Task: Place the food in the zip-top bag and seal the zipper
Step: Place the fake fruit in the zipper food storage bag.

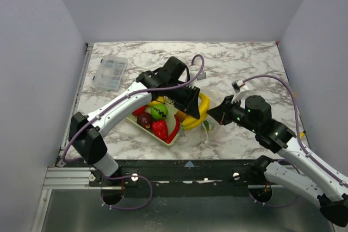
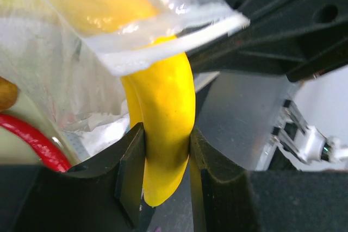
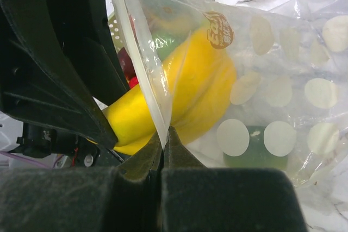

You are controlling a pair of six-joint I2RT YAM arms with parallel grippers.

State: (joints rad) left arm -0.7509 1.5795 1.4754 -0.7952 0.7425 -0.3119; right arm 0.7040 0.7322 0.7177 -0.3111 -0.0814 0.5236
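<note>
My left gripper (image 2: 167, 153) is shut on a yellow banana (image 2: 163, 112) and holds it half inside the mouth of the zip-top bag (image 2: 81, 20). In the top view the left gripper (image 1: 190, 104) is over the banana (image 1: 199, 113) at the bag's mouth. My right gripper (image 3: 163, 146) is shut on the bag's mouth edge, pinching the zipper strip (image 3: 145, 74). The banana (image 3: 185, 88) shows through the bag (image 3: 283, 80), with a green item (image 3: 250, 153) deeper inside. In the top view the right gripper (image 1: 216, 113) is just right of the banana.
A pale yellow mesh basket (image 1: 167, 140) under the left arm holds a red pepper (image 1: 160, 129), a green fruit (image 1: 158, 112), a dark red fruit (image 1: 144, 119) and a red chili (image 1: 175, 129). A clear compartment box (image 1: 110, 73) lies at the back left.
</note>
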